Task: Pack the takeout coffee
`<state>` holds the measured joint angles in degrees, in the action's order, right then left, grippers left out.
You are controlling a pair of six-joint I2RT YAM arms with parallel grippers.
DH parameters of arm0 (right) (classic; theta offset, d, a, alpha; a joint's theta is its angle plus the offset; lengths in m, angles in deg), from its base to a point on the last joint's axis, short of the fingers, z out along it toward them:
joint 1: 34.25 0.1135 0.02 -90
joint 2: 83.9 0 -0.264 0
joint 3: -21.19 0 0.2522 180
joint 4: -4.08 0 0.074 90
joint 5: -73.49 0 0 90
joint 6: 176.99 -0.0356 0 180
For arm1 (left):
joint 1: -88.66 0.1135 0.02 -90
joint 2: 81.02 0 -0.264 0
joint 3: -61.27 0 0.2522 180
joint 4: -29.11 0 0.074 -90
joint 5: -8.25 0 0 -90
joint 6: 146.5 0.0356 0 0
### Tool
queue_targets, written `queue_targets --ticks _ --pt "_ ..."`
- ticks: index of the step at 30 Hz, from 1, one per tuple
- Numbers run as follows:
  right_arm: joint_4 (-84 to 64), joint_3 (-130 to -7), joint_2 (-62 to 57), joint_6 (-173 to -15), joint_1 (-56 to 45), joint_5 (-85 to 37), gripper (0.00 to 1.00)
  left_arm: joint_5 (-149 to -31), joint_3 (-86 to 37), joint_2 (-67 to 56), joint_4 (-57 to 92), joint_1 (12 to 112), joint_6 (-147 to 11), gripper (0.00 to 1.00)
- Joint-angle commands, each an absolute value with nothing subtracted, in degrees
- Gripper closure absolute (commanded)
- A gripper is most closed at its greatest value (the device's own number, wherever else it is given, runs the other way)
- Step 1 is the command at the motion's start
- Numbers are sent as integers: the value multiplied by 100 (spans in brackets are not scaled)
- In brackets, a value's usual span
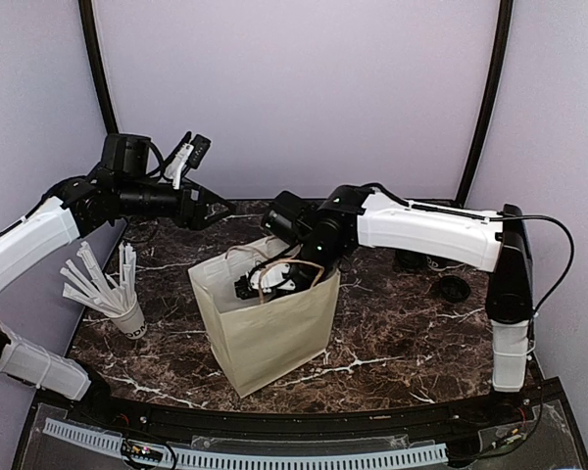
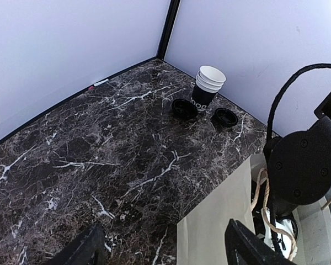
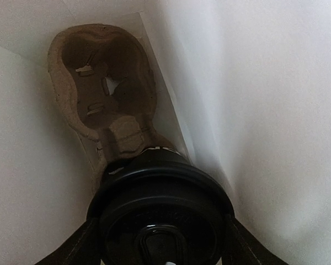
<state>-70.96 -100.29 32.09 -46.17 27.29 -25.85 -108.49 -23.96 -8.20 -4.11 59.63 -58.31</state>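
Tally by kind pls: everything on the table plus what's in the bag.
Paper bag: 1
Pulp tray: 1
Lidded cup: 1
Loose black lids: 2
Stack of cups: 1
Cup of sticks: 1
Total: 7

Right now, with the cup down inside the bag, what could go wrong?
1. The right hand holds the cup over the tray, which looks askew against the wall of the bag; the cup may miss a hole and tip.
2. The handles loop by the right arm and could snag when it pulls out.
3. The left hand is open and off the bag, so the bag may shift.
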Motion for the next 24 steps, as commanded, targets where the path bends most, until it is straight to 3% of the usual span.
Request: queue_targets --ticks 1,7,15,24 --pt "-8121 -10049 3317 -4770 2842 -2637 25 -10813 -2421 -1072 -484 6001 -5866 22" --pt "-8387 -10530 3337 -4728 2850 -2637 2 -11104 -2425 -1097 -603 6001 -5911 22" --pt "-8538 -10958 3308 -4718 2903 -2527 1 -11239 -2347 -1330 -1184 6001 -5543 22" --pt "-8681 -11342 3221 -4724 2927 -2532 1 -12288 -2055 -1657 -1039 5909 -6093 22"
